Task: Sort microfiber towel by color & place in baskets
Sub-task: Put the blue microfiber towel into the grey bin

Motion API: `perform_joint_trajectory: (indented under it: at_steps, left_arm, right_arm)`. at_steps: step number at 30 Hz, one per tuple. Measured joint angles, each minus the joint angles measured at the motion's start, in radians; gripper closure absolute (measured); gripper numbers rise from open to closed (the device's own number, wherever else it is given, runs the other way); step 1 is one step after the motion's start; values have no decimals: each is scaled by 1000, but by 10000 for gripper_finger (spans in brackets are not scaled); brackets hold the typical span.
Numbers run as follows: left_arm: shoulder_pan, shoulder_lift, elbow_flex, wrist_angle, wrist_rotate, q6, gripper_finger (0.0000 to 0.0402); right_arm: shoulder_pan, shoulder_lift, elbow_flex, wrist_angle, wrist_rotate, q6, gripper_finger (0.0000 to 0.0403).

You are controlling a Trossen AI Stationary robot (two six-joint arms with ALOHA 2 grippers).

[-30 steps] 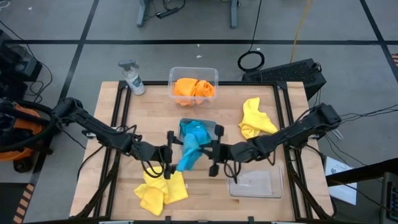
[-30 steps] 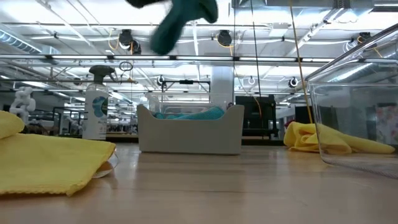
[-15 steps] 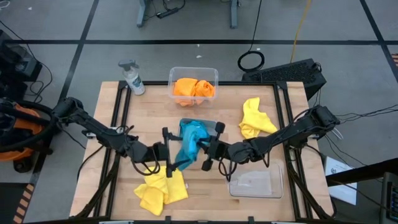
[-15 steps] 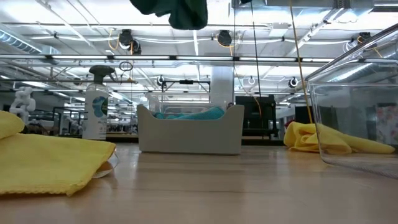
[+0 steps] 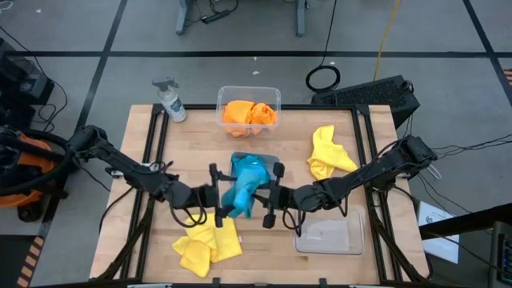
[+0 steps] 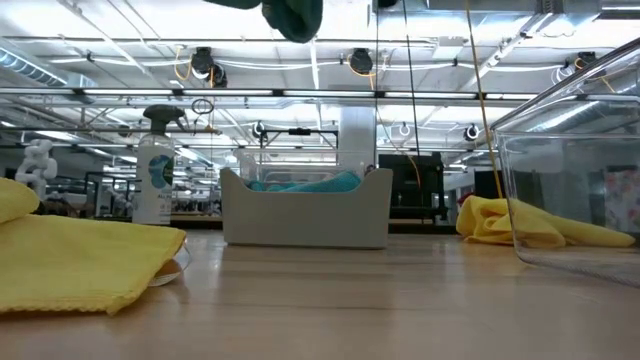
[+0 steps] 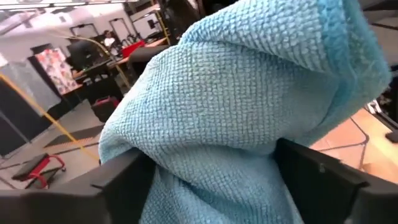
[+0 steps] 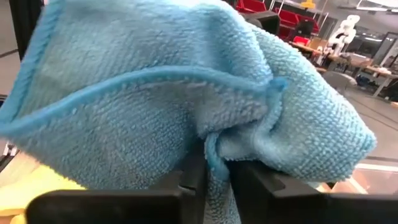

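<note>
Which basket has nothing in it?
The clear basket nearest the right arm, at the table's front. The back basket holds orange towels, the middle basket a blue one.

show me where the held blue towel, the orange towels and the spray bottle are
held blue towel [image 5: 240, 194], high view, its bunched middle between both arms.
orange towels [image 5: 249, 113], high view, top of the pile in the tub.
spray bottle [image 5: 171, 102], high view, its body.
</note>
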Motion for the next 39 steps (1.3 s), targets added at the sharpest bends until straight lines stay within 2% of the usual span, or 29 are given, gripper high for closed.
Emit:
perform_joint_trajectory:
  at_steps: [3,9,10,19,29,36,39]
  left_arm:
    - [0,0,0,-4,31,21,153]
    - [-4,0,0,-14,48,49,361]
    - [-6,0,0,-16,48,49,378]
    - [-6,0,0,-40,18,56,377]
    - [0,-2,0,-87,6,76,381]
    - [16,-2,0,-84,7,77,380]
    - [22,-2,0,-84,17,94,380]
  right_arm:
    - [0,0,0,-14,1,16,323]
    - [5,-1,0,-57,37,24,265]
    - [9,-3,0,-75,61,26,254]
    - [92,-34,0,-202,275,43,169]
    - [173,-45,0,-157,275,27,125]
    - [142,-37,0,6,271,12,92]
    - [110,-37,0,14,212,33,86]
